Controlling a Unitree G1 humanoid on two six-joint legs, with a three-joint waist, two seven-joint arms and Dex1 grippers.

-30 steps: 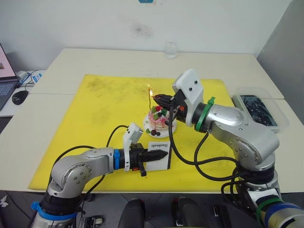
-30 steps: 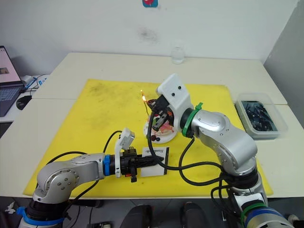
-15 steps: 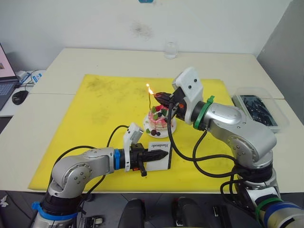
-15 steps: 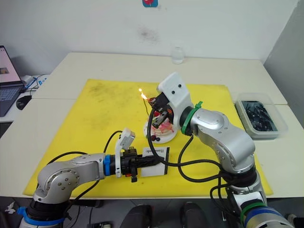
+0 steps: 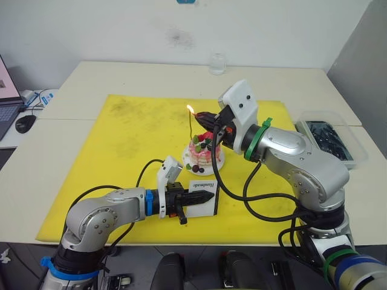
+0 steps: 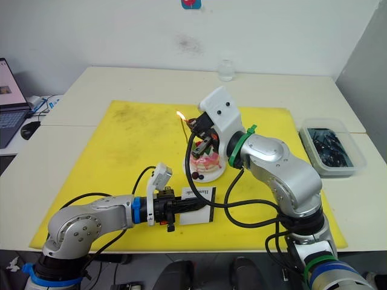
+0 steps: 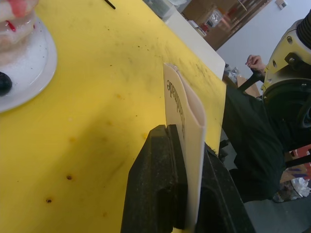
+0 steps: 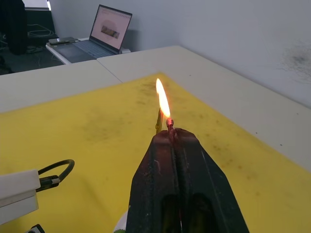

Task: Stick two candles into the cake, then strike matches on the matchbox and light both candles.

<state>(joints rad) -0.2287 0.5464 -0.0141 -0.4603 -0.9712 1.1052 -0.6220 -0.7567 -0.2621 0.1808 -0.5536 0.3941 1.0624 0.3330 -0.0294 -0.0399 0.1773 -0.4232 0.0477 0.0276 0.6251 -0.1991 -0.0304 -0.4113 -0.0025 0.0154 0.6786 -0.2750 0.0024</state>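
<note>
The pink-and-white cake (image 5: 202, 152) sits on its small white plate (image 5: 213, 165) in the middle of the yellow mat. One thin golden candle (image 5: 191, 128) stands upright in it. My right gripper (image 5: 203, 117) hovers just above the cake, shut on a burning match (image 8: 170, 124). The flame (image 8: 163, 101) sits right against the candle's top (image 8: 159, 121); whether the wick itself burns I cannot tell. Nearer the front edge, my left gripper (image 5: 207, 196) is shut on the white matchbox (image 7: 182, 114), holding it on edge on the mat.
The yellow mat (image 5: 127, 139) covers the table's middle. A glass (image 5: 217, 63) stands at the back. A clear tray (image 5: 329, 138) with dark items lies at the right. A laptop and mouse (image 5: 25, 124) are at the far left. A short dark stick (image 7: 109, 4) lies on the mat.
My right gripper has barely moved with the burning match, keeping the flame at the candle's top. The left arm and matchbox have stayed put.
</note>
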